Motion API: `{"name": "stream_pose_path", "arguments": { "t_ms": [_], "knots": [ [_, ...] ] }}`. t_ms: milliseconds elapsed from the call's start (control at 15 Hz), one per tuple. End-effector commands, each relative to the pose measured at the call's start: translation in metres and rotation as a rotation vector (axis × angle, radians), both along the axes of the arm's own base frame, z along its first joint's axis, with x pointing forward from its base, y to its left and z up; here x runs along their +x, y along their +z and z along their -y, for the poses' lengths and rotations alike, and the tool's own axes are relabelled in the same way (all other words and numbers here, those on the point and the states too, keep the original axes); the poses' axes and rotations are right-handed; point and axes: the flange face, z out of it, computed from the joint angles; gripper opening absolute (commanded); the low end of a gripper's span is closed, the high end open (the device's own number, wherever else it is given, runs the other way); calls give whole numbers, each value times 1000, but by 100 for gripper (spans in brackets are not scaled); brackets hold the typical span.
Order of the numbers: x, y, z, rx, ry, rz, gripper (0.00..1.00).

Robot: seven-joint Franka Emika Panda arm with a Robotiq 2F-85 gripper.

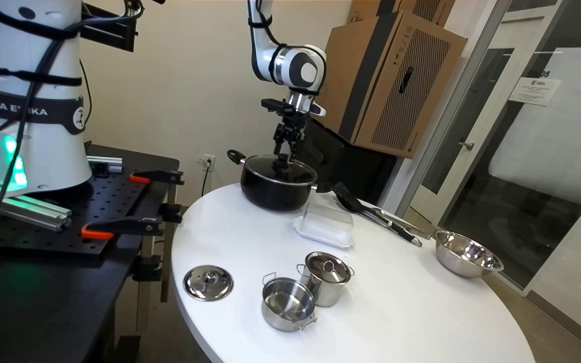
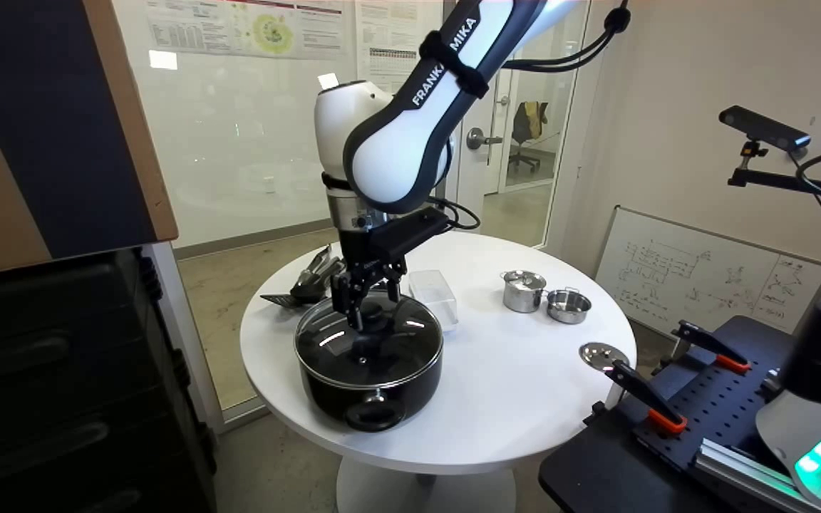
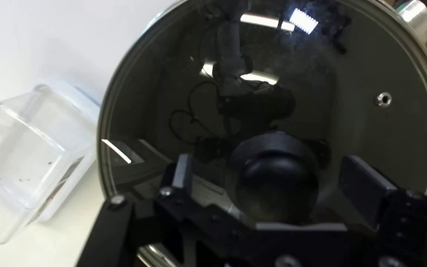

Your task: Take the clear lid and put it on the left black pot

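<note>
Over the black pot [image 1: 270, 195] on the bench [image 1: 401, 302] | claw [image 1: 284, 154] spread, gripping nothing | knob [image 3: 276, 189] of the clear lid [image 3: 272, 104] between its fingers [image 3: 361, 189], room either side, no long axis; a straight rise should clear it, I'd say | lid smoky, glossy, metal-rimmed, seated on the pot

- "FRANKA E…IKA", partly covered, on the dark band [image 1: 51, 111] of the robot base [image 1: 33, 169].
- "FRANK… MIKA", middle covered, on the arm [image 2: 428, 114].
- 5, preceding character unclear, on the glass panel [image 1: 492, 212].
- Notice [image 1: 534, 91], posters [image 2: 268, 28], whiteboard [image 2: 713, 274]: too small to read.
</note>
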Motion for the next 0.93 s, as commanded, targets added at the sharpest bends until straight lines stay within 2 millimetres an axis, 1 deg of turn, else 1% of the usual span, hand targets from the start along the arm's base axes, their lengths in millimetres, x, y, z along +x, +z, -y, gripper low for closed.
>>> {"name": "stream_pose_path", "arguments": {
  "t_ms": [0,133,267,600,867],
  "knots": [
    [0,1,-2,-23,-1,1,100],
    [-4,5,3,-25,8,-1,100],
    [-10,8,13,-21,32,-6,100],
    [-34,22,47,2,134,-6,100],
    [-54,43,77,44,224,22,100]
  ]
}}
